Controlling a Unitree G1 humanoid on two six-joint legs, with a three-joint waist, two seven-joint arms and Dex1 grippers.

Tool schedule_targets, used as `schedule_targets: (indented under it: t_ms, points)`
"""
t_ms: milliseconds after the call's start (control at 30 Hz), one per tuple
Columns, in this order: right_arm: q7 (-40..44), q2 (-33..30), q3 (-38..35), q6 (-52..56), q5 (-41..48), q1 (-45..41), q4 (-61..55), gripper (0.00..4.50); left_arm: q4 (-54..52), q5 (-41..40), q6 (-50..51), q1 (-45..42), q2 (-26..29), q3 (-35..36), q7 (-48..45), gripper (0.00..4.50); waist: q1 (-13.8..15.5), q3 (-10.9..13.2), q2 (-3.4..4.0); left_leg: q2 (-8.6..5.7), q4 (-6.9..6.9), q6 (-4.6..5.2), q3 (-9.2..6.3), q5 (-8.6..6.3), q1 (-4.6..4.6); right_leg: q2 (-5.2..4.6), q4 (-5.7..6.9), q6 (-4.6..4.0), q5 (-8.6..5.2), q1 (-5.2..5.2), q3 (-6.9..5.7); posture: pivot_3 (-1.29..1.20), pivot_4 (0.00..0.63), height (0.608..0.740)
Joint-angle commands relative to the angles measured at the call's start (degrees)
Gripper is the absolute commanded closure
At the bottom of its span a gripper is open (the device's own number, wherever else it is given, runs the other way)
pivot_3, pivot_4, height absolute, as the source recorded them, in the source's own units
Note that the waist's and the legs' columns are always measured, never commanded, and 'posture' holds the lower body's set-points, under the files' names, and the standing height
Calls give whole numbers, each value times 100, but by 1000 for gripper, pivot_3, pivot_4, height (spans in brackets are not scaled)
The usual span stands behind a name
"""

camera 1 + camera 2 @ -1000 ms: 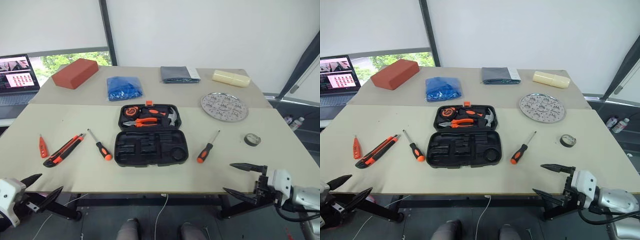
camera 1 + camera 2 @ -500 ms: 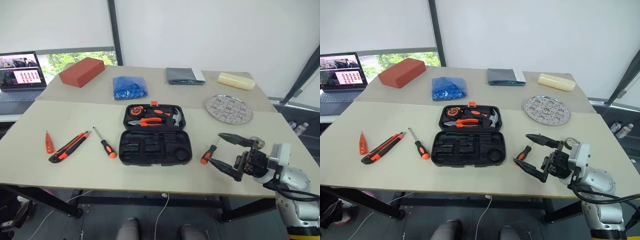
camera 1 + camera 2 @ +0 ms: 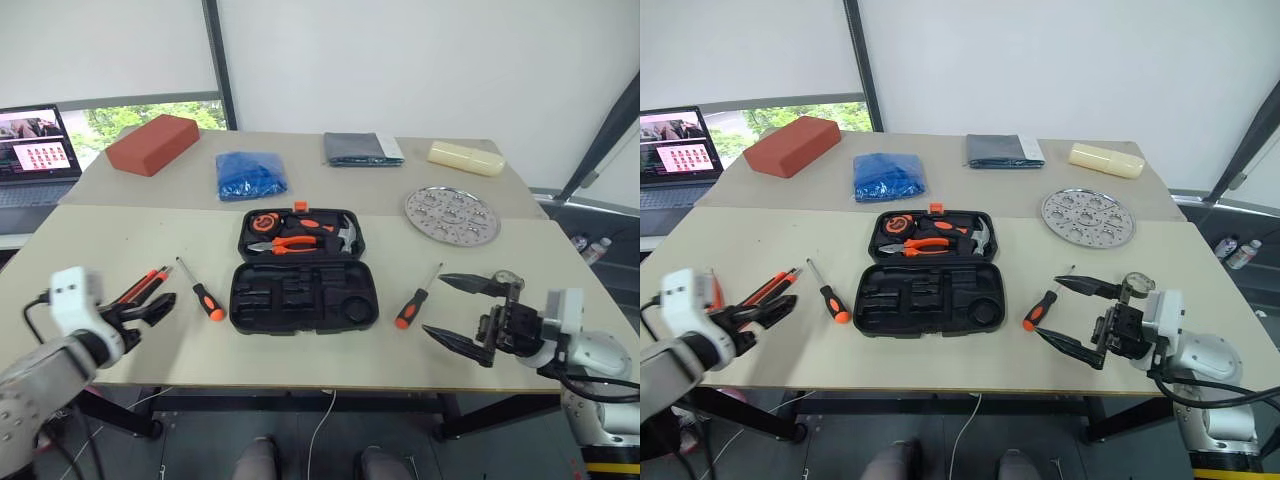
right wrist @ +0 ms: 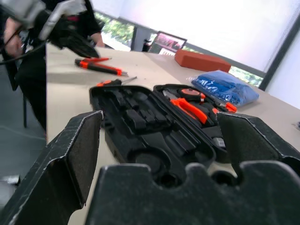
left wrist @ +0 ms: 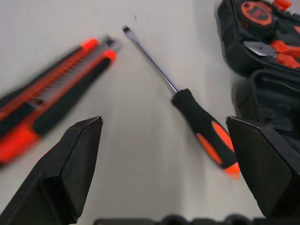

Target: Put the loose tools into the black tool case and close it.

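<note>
— Both arms have come up from below the near table edge since a second ago. What are they doing?

— Nothing is held. Nearest on the left, the left gripper [image 3: 140, 312] hovers over the table's front edge with its black fingers spread wide, aimed between the utility knife [image 5: 44, 101] and the left screwdriver [image 5: 187, 110]. I'd guess it is lining up for one of those two. The right gripper [image 3: 470, 310] is likewise splayed and empty, hanging just inside the front right edge, close to the right screwdriver [image 3: 415, 297] and facing the case.

— And the case itself?

— The black tool case [image 3: 303, 296] lies open at mid-table, lid laid flat away from the robot, so the moulded slots in the near half face up and are reachable. That near half looks empty: hard matte plastic with shaped recesses. The far half already carries the orange-handled pliers [image 3: 290, 243], a steel-headed hammer [image 3: 345, 235] and a round tape measure [image 3: 263, 222].

— The other loose pieces?

— The small orange hand tool [image 3: 712, 288] sits beside the left wrist, and the dark tape roll [image 3: 506, 277] lies past the right gripper's fingers. The screwdrivers have slim steel shafts and rubbery two-tone handles.

— Farther back?

— A perforated metal tray [image 3: 451, 212], a blue crinkled bag [image 3: 249, 173], a red block [image 3: 151, 144], folded grey cloth [image 3: 360, 148].
</note>
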Motion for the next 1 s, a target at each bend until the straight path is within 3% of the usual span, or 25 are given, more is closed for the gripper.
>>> schedule_targets:
  t_ms: [33, 300, 400, 567, 700, 900, 1000]
  points:
    - [175, -128, -176, -180, -19, -122, 70, 16, 333, 178, 84, -619, -541, -322, 931, 0, 18, 1, -3, -1, 4, 0, -2, 0, 1, 1, 2, 1, 2, 2, 1, 0, 150, 740]
    - [26, -210, -221, 114, 35, -106, -179, 16, 941, 544, 197, -1096, -1246, -719, 1317, 0, 39, 1, -2, -8, 44, -18, -2, -11, 2, -1, 34, 7, -3, 2, 9, 0, 150, 740]
    - [28, -283, -239, 225, 36, -134, -170, 0, 1310, 773, 271, -1223, -1359, -928, 1207, 756, 65, -8, 14, -18, 52, -21, -3, -12, 6, -8, 33, 13, -40, 4, 16, 0, 150, 740]
    - [116, -524, -330, 464, 104, -418, 99, 0, 1695, 1190, 289, -1386, -1436, -1001, 1024, 2659, 110, -21, 35, -37, 60, -24, -3, -14, 19, -10, 29, 19, -42, 6, 35, 0, 150, 740]
    - [237, -616, -349, 567, 123, -572, 305, 0, 1661, 1356, 321, -1248, -1370, -901, 842, 3823, 48, -30, 39, -37, 61, -23, -3, -13, 19, -8, 27, 20, -42, 11, 42, 0, 150, 740]
    - [380, -611, -376, 529, 72, -584, 534, 0, 1331, 1407, 186, -915, -953, -452, 389, 3835, -49, -43, 61, -35, 40, -19, -3, -12, 19, 5, 37, 25, -46, 12, 65, 0, 150, 740]
    - [398, -604, -446, 499, 59, -478, 597, 0, 1121, 1515, -436, -731, -359, -238, -588, 3836, -170, -41, 57, -33, 34, -18, -2, -12, 19, 9, 37, 25, -48, 6, 71, 0, 150, 740]
